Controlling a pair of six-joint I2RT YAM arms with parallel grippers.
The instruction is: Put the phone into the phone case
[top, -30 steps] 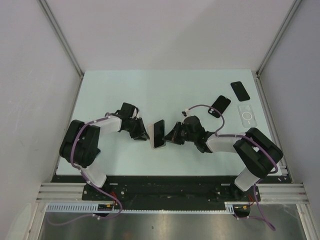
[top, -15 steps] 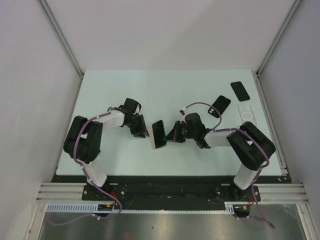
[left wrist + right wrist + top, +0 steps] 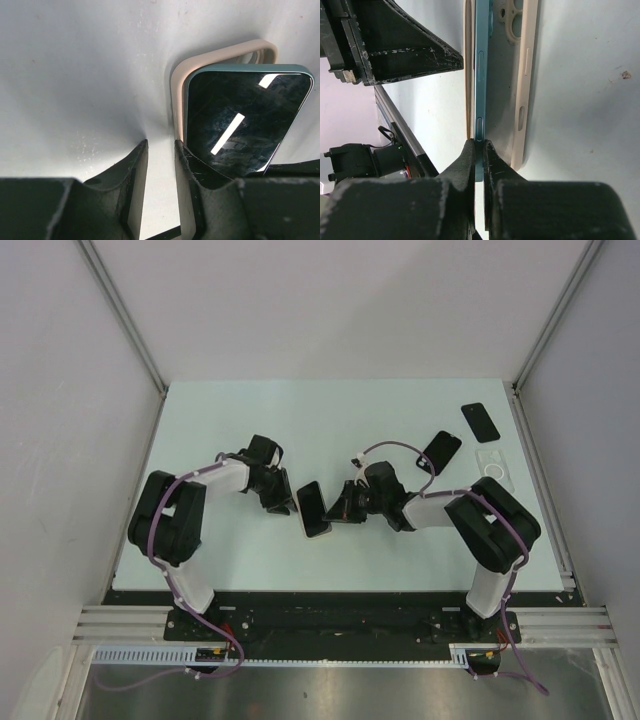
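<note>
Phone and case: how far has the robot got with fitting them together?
Done: the phone stands tilted over the beige case, near one wall. In hand: the right gripper pinches the phone's edge; the left gripper sits open beside the case. Left: laying the phone flat and pressing it in.

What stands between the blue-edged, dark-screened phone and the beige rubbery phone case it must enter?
Nothing visible. The blue-edged phone leans tilted inside the rim of the beige case, and the right gripper pinches its raised edge. Only the case's bare inner back faces the phone.
</note>
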